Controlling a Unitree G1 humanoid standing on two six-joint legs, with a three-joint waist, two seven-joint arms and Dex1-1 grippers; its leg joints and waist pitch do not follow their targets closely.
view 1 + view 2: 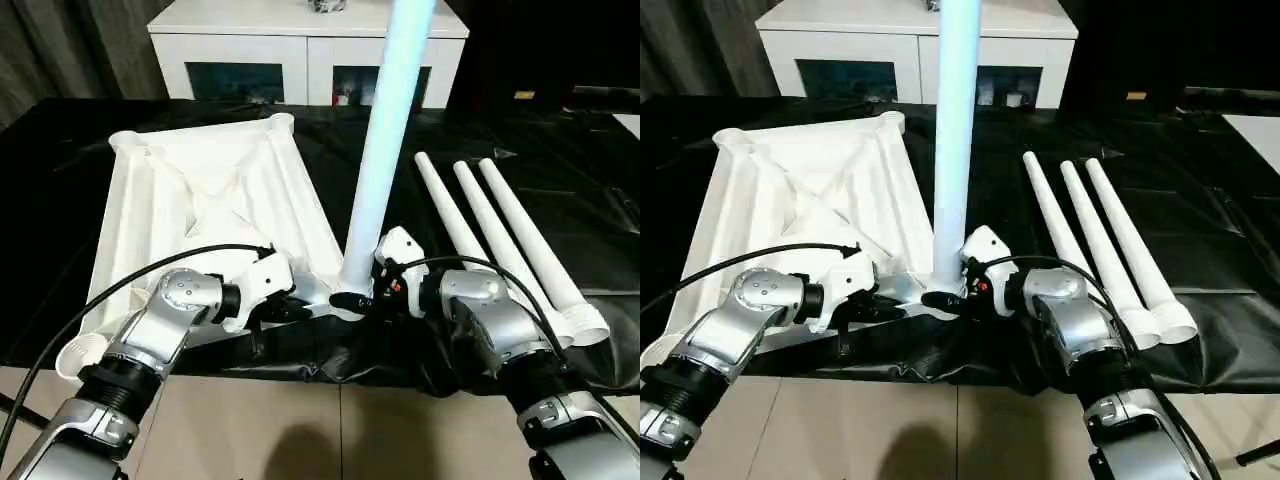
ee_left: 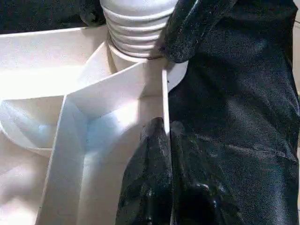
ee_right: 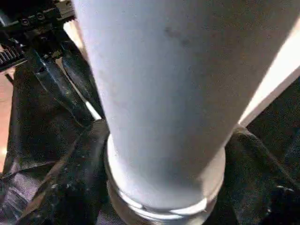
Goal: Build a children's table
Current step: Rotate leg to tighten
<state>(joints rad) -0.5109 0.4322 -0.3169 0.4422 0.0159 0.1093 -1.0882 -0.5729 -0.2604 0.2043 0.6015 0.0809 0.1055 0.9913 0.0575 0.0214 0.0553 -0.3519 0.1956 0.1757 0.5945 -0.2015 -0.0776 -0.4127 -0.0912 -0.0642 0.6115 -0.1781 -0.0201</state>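
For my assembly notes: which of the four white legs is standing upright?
The leg at the tabletop's near corner socket, between both grippers. The other three legs lie flat, side by side.

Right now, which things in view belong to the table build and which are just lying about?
Job:
- tabletop, upside down
- upright leg standing in its near corner socket
- three loose legs on the black sheet
- left gripper pinching the tabletop's edge

Lying about:
- white cabinet
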